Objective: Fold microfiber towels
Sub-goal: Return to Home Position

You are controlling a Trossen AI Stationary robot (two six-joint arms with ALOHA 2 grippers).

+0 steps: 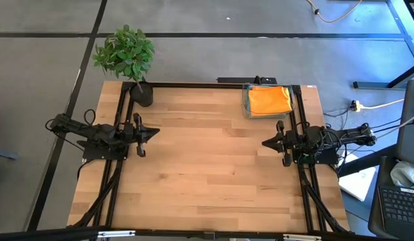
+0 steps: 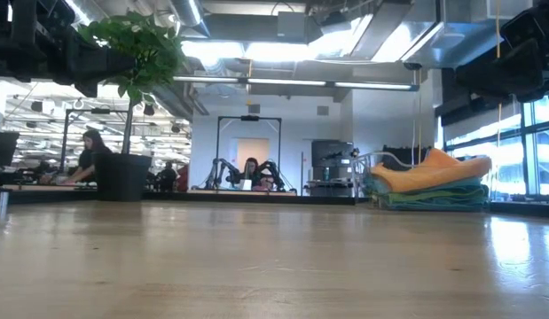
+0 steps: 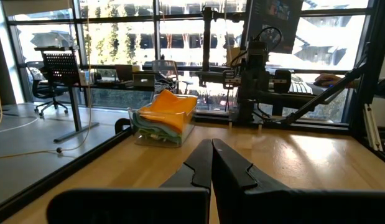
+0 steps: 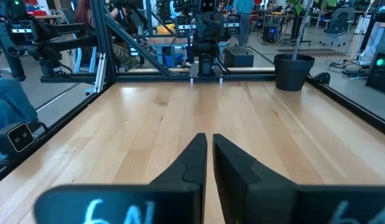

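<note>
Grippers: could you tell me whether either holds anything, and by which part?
Nothing is held: left gripper and right gripper are both shut and empty; the orange towel lies in the bin.

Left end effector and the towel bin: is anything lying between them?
No: from left end effector to bin, only bare table, per high view.

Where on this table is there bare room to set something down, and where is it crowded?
Free: the bare wood between the left end effector and right end effector, plus the near half. Crowded: the far right corner, clear bin with orange microfiber towel on top; potted plant far left.
</note>
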